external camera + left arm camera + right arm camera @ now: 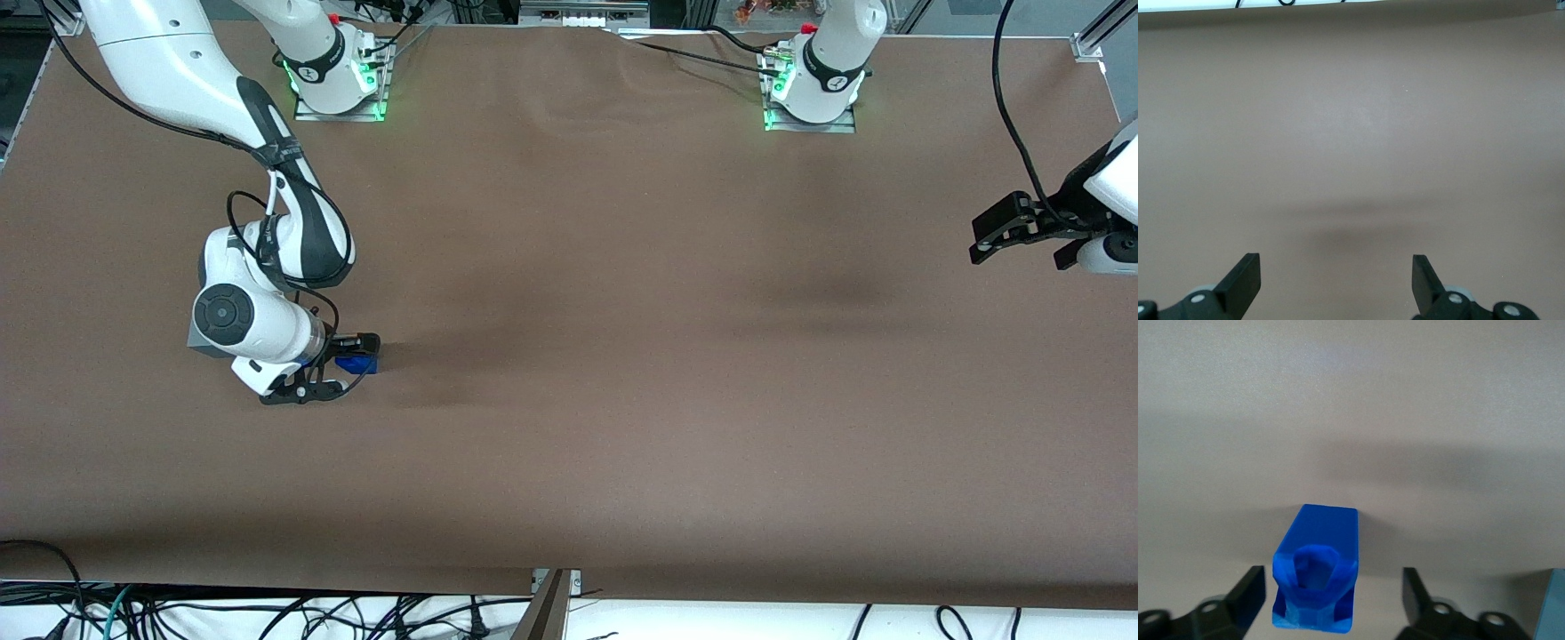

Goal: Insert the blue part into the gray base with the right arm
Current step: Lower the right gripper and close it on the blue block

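- Front view: your right arm [267, 240] is bent low over the brown counter [622, 356] toward the working arm's end. Its hand [351, 363] sits well above the surface, around the blue part [358, 363].
- Front view: only a slice of the blue part shows past the wrist, so you cannot read its long axis from here. It stands on the counter.
- Front view: a gray corner, the gray base [197, 342], peeks out from under the white wrist housing, just beside the blue part and mostly hidden by the arm.
- Right wrist view: the blue part [1317, 570] stands upright on the counter [1351, 420] between the two black fingers [1245, 600]. Its long axis runs straight away from the camera, along the gap, with a hollow, knobby end face turned toward the lens.
- Right wrist view: the hand [1331, 603] is spread wide. Bare counter shows on both sides of the part, so neither finger touches it and nothing is held.
- Right wrist view: a light blue-gray edge [1551, 607] cuts in beside one finger; you cannot tell what it is.
- Left wrist view: only bare counter [1351, 133] with a faint shadow.
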{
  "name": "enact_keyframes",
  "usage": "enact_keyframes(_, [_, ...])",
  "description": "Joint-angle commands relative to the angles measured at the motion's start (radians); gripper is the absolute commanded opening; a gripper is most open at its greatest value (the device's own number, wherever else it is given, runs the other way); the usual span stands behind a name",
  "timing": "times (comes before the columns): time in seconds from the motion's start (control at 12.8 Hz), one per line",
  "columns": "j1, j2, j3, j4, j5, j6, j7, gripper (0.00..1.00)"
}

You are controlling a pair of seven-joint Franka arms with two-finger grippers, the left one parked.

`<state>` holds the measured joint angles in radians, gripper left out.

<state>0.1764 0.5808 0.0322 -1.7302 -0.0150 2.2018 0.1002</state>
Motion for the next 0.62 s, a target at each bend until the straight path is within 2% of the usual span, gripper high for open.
enact_keyframes(0.0, [0.003,-0.013,0.0,-0.016,0.013,0.004,0.009,0.46])
enact_keyframes(0.16, [0.003,-0.022,0.0,-0.016,0.013,-0.005,0.012,0.23])
enact_keyframes(0.39, [0.002,-0.079,-0.003,0.006,0.012,-0.065,0.02,0.2])
enact_keyframes(0.55, [-0.008,-0.131,-0.017,0.035,0.012,-0.166,0.01,0.2])
